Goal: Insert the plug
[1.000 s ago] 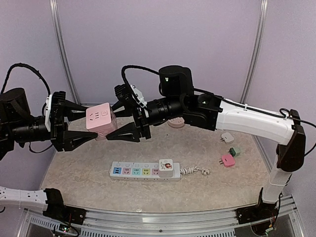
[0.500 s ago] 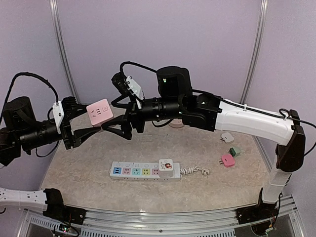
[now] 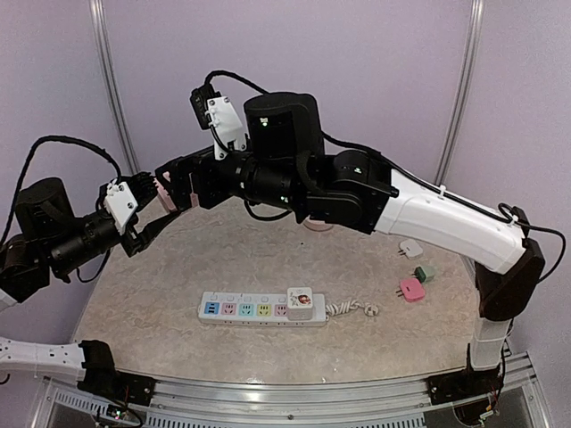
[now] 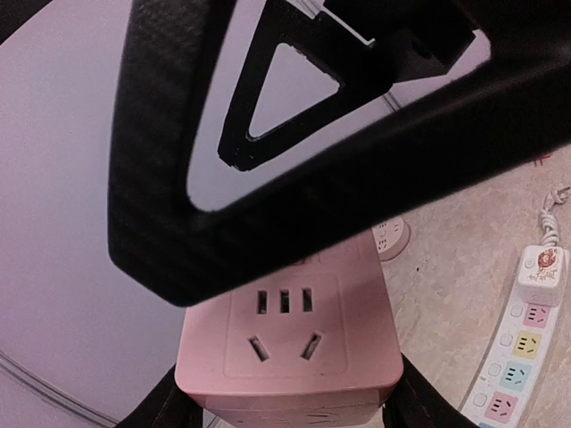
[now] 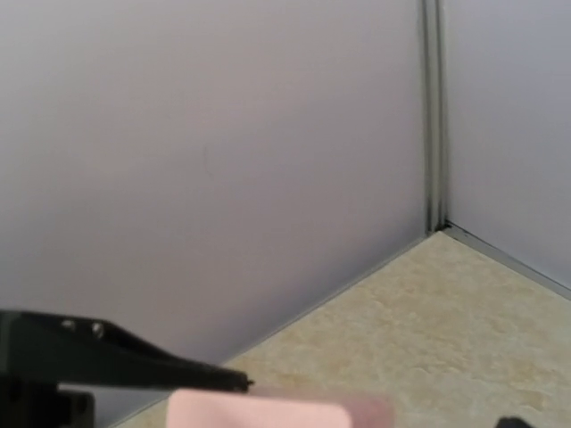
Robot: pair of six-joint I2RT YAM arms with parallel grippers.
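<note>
A pink cube plug with a socket face toward the camera is held in the air over the table's back left. My left gripper is shut on it, one finger on each side. In the top view only a sliver of the pink cube shows between my left gripper and my right gripper. The right gripper stands open right beside the cube, not gripping it. Its black finger crosses the left wrist view just above the cube. The right wrist view shows the cube's top edge under a black finger.
A white power strip with coloured sockets lies on the table, a white adapter plugged in at its right end. Small white, green and pink plugs lie at the right. Purple walls close in the back.
My right gripper opened and let go of the pink cube, then swung up and left over it. The left arm turned its gripper, still holding the cube.
</note>
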